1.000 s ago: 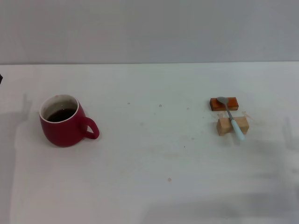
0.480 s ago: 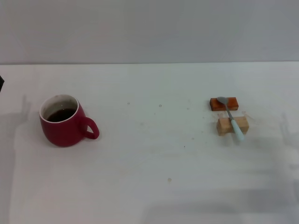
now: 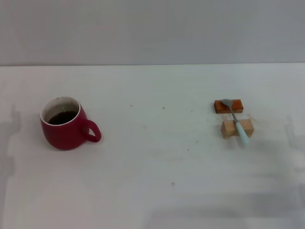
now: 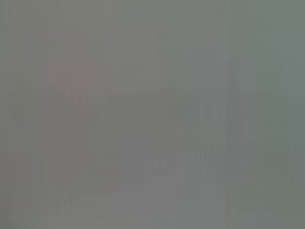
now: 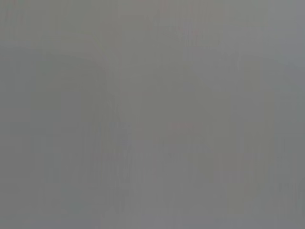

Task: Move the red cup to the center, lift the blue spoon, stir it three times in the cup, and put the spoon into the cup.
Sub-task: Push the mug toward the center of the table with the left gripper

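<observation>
The red cup (image 3: 64, 125) stands upright on the white table at the left in the head view, handle pointing right, dark liquid inside. The blue spoon (image 3: 237, 121) lies at the right across two small wooden blocks, its grey bowl on the orange block (image 3: 228, 106) and its pale-blue handle over the tan block (image 3: 237, 128). The table's middle (image 3: 157, 138) is bare white surface. Neither gripper shows in the head view. Both wrist views are a uniform grey blur with nothing recognisable.
The table's far edge (image 3: 152, 65) meets a plain grey wall. Faint shadows lie on the table at the far left and far right edges.
A small dark shape at the head view's left edge has gone out of view. The shadow at the left has shifted. The cup and spoon have not moved.
</observation>
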